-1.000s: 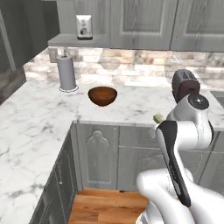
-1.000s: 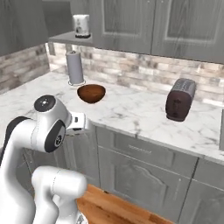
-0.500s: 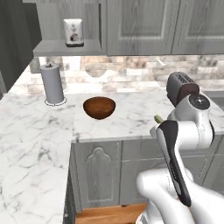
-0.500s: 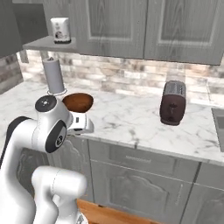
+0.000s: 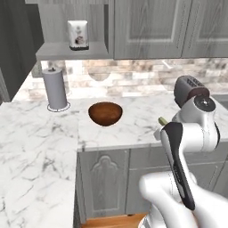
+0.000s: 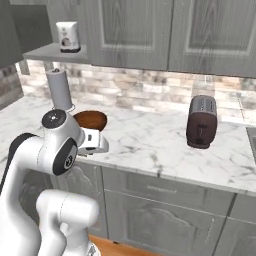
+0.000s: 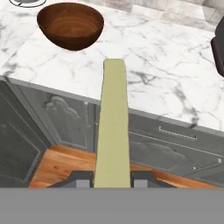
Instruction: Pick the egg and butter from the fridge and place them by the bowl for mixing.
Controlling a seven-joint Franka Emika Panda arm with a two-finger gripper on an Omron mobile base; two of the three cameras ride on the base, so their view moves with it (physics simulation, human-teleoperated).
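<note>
Left base view: a glossy, round reddish-brown wooden bowl (image 5: pixel 105 113) sits on the white, grey-veined marble counter (image 5: pixel 40 142), set back from the front edge. A paper towel roll (image 5: pixel 55 88) stands upright well to its left, by the brick backsplash. A dark toaster (image 5: pixel 189 89) rises behind the arm's white shoulder. On the open shelf above stands a small white canister (image 5: pixel 77 34). The cabinets (image 5: pixel 151 26) are grey wood-grain with raised panels. A small pale tip, probably the end of the butter (image 5: pixel 163 120), pokes out beside the arm, though it is too small to be sure.

Right base view: the bowl (image 6: pixel 90 120) lies just behind the arm's hand, the paper towel roll (image 6: pixel 60 90) beyond it, and the boxy toaster (image 6: pixel 201 121) well apart to the right on the counter (image 6: pixel 150 145).

Hand view: the gripper (image 7: pixel 113 178) is clamped on the butter (image 7: pixel 113 135), a slim, flat-sided, pale yellowish stick that runs straight out from between the fingers. Its rounded far end shows against the marble, past the counter's front edge (image 7: pixel 148 83), the rest held in the air before the lower cabinet doors (image 7: pixel 61 122). The bowl (image 7: pixel 71 25) lies beyond, up and to the left of the stick's tip, apart from it. Warm wood flooring (image 7: pixel 57 168) shows below.
</note>
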